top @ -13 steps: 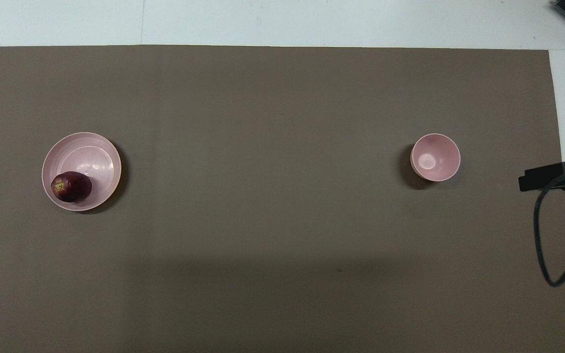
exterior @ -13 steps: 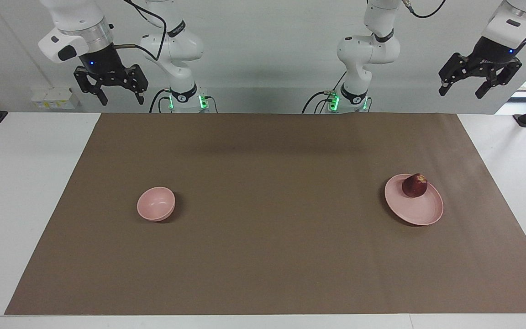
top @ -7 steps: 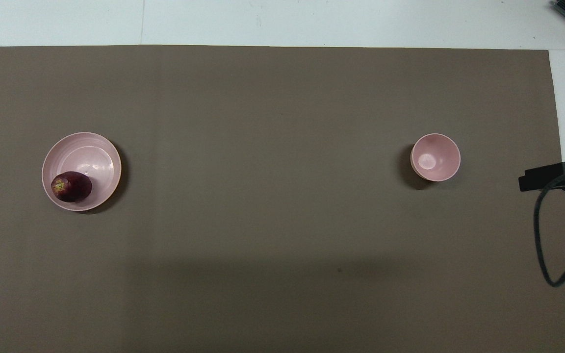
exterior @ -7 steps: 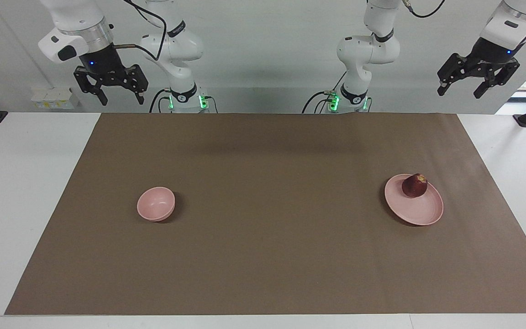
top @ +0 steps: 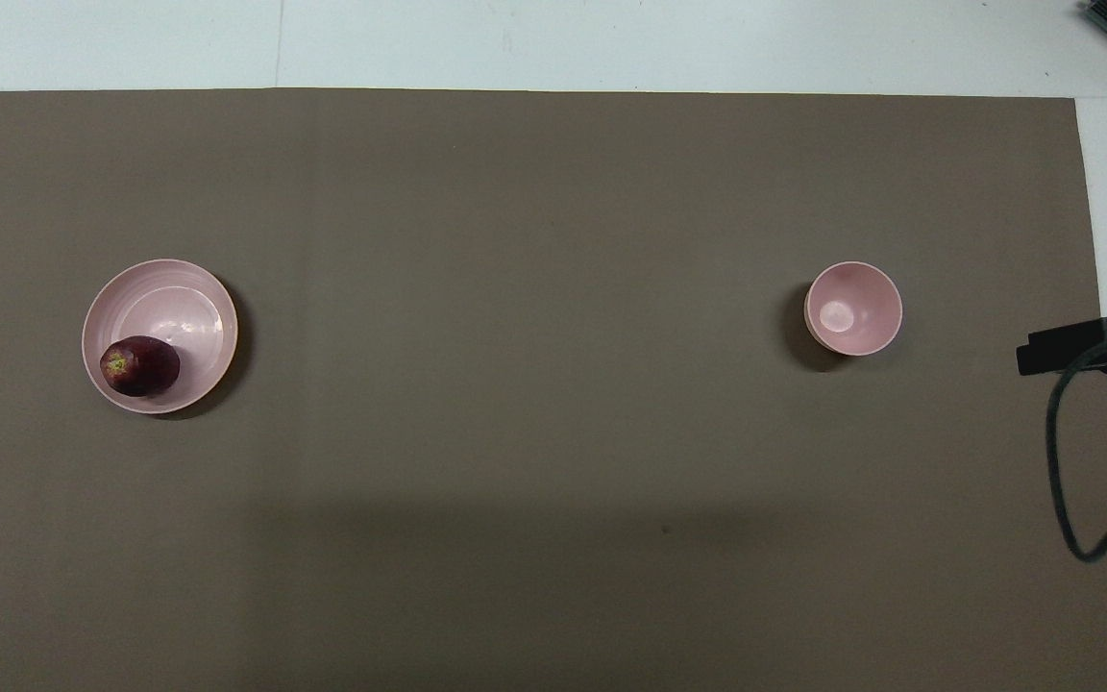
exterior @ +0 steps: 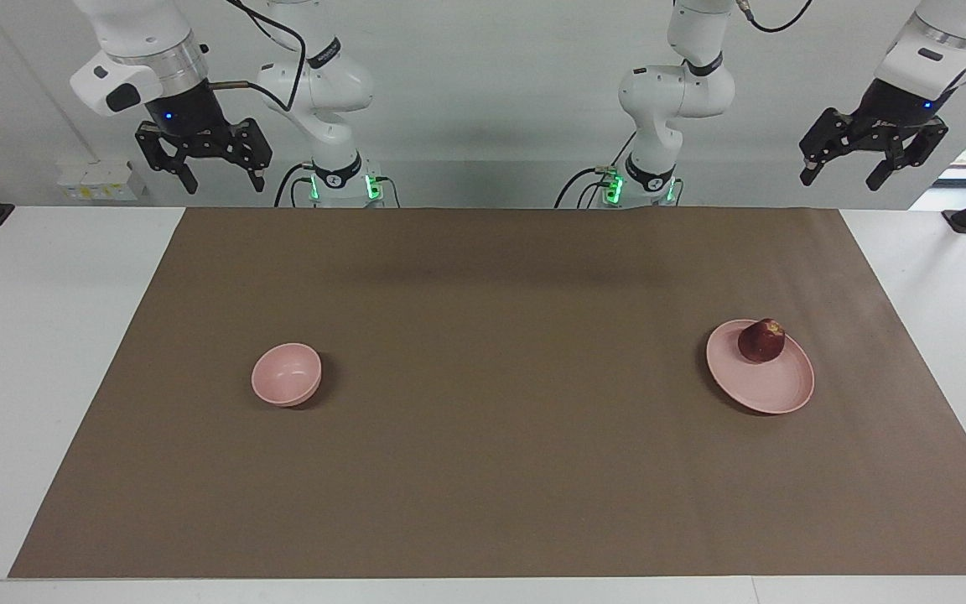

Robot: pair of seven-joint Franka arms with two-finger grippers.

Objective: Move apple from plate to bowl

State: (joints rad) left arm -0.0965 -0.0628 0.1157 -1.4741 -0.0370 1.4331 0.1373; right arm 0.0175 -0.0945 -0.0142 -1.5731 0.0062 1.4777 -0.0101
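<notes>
Matte brown mat [exterior: 483, 470], glossy roundish apple [exterior: 762, 341] on flat plate [exterior: 764, 387]

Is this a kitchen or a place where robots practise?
Probably a robot lab, not a kitchen: two white arms with open grippers, left and right, stand at a plain table covered by a brown mat, with cables trailing.

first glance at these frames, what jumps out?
The dark red apple on the pale pink plate, at the plate's edge nearest the robots, toward the left arm's end of the brown mat. The small pink bowl sits alone toward the right arm's end, nothing in it. Both the left gripper and right gripper hang high near the robots' end of the table, jaws open, holding nothing.
</notes>
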